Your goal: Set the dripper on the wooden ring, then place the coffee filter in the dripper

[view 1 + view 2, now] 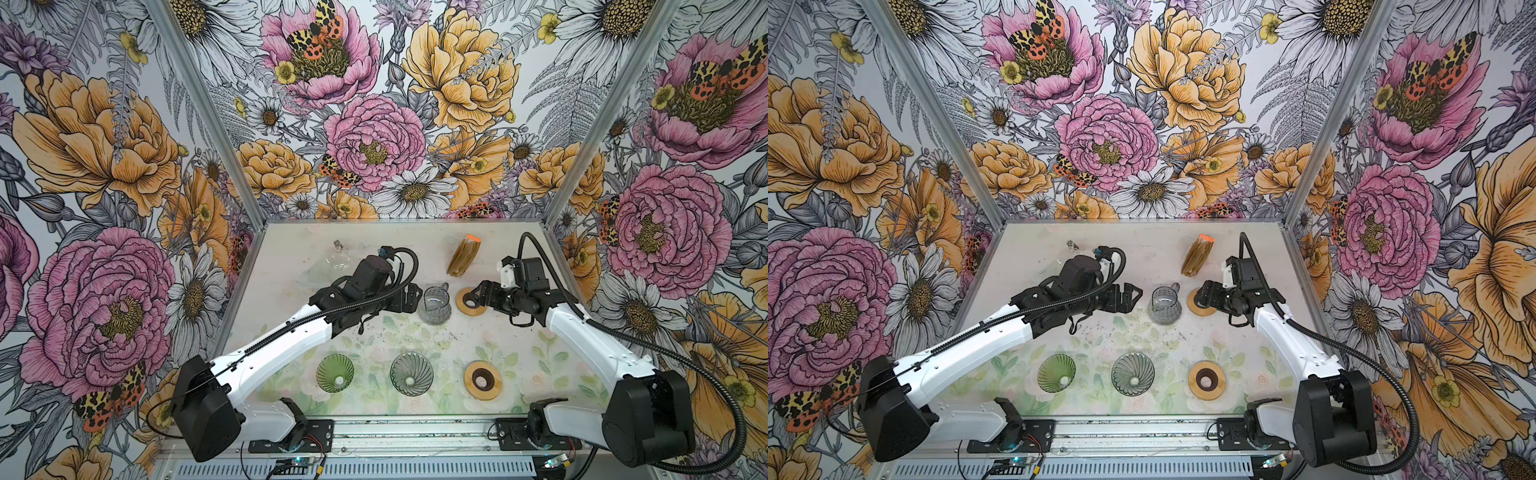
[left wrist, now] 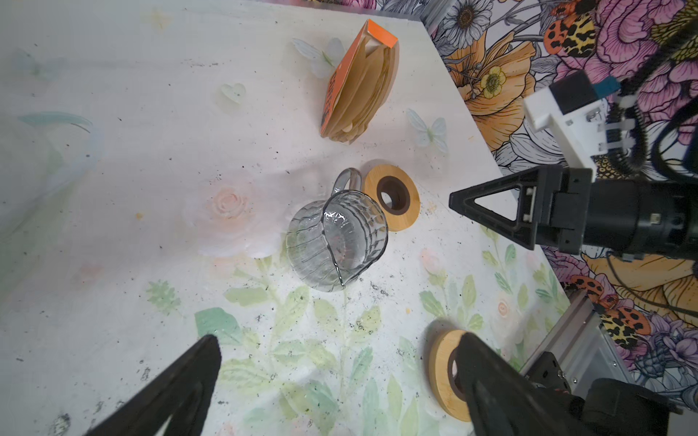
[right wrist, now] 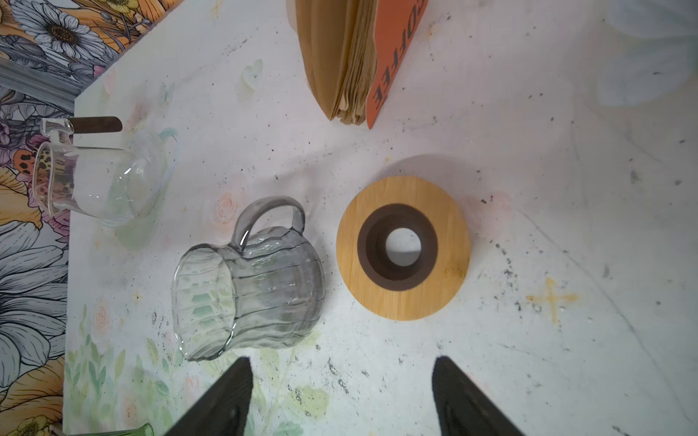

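At the far left of the table [image 1: 291, 245] stands a clear glass carafe [image 1: 336, 257]; just right of it hangs the left gripper [image 1: 411, 297], jaws spread wide with nothing between them, its fingers [image 2: 181, 389] clear of everything in the left wrist view; nearer, side by side, sit a green dripper [image 1: 335, 372] and a grey dripper [image 1: 411, 373]; a grey glass pitcher [image 1: 434, 305] stands just right of the left gripper, untouched; beyond it, at the far side, the pack of brown coffee filters [image 1: 463, 255] stands on edge; its orange card [image 3: 393, 64] reads "COFFEE" in the right wrist view; a wooden ring [image 3: 404, 305] lies just beside the pitcher, and a second wooden ring [image 1: 482, 379] lies nearer, right of the grey dripper; the right gripper [image 1: 473, 297] hovers over the far ring, jaws well apart and empty, the ring clear of both fingertips in the right wrist view; the filter pack lies farther back than both grippers, touching neither, nearer the right one; both drippers sit well apart from it, toward the near edge.
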Robot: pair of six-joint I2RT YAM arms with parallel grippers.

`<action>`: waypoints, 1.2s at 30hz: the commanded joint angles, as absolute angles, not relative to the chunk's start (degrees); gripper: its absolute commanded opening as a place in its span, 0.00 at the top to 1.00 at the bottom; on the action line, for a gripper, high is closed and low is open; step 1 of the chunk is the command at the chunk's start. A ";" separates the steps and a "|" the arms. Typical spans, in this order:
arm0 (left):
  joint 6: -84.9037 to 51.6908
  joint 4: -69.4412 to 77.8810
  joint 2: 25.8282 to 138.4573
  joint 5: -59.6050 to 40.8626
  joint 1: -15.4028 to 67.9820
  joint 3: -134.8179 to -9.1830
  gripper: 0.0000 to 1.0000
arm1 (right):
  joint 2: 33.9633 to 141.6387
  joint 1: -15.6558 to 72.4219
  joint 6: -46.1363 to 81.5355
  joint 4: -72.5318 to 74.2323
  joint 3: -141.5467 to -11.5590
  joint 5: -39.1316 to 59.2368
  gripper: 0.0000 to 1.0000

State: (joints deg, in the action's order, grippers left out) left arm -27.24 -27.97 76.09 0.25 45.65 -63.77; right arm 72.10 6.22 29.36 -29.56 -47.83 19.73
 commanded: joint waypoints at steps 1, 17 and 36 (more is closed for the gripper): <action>-31.05 -26.63 77.98 2.93 47.04 -65.82 0.01 | 71.72 1.80 30.84 -22.10 -45.25 25.98 0.23; -32.62 -19.31 81.43 -4.51 45.97 -65.72 0.01 | 83.85 -9.23 28.51 -9.48 -43.18 39.18 0.26; -37.18 -11.29 82.17 -4.27 46.89 -60.75 0.01 | 90.68 -9.09 31.86 -6.01 -39.73 39.16 0.34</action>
State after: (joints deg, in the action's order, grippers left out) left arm -36.73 -13.21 81.49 -4.12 46.39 -60.86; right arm 89.38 -9.08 31.07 -9.10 -39.88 37.89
